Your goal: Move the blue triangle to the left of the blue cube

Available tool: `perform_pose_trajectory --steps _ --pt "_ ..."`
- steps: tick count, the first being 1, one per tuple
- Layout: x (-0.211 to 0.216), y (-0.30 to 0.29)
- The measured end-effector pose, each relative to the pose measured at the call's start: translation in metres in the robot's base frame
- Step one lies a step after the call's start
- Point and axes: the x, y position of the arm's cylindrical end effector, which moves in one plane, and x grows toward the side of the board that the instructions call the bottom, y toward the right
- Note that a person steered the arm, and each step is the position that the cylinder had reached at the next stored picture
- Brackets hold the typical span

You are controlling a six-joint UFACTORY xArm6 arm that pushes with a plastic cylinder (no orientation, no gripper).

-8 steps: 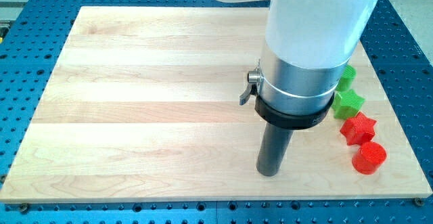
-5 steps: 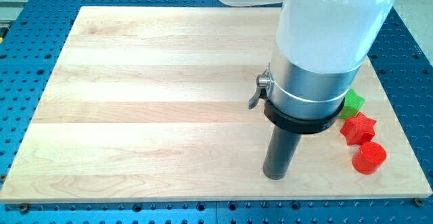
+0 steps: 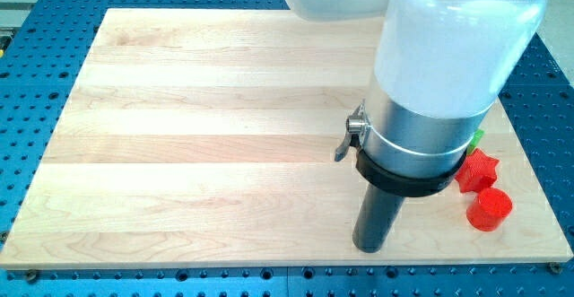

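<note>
Neither the blue triangle nor the blue cube shows, presumably hidden behind the arm; my tip (image 3: 372, 248), a bare rod with no jaws, rests left of the red star (image 3: 477, 168) and red cylinder (image 3: 490, 209); such blocks likely slide light and stiff under a flat-side push

Board (image 3: 197, 144): pale wood in lengthwise strips, light tan grain. Table (image 3: 40, 37) around it: bright blue, dotted with a regular grid of small dark holes. Arm (image 3: 448, 55): glossy white shell above a silver-grey metal collar and a black ring; a black-and-white marking shows at the view's top. Rod (image 3: 377, 221): dark grey down to my tip (image 3: 370, 248). Red star (image 3: 477, 169) and red cylinder (image 3: 490, 209): saturated red. Green block (image 3: 475, 137): bright green sliver, shape hidden.
</note>
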Motion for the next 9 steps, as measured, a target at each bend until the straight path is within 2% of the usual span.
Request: perform_pose_trajectory --steps 3,5,7,8,9 --pt "0.005 -0.004" --pt "0.008 0.105" --pt "0.011 0.130" --pt "0.010 0.208" --pt "0.008 0.245"
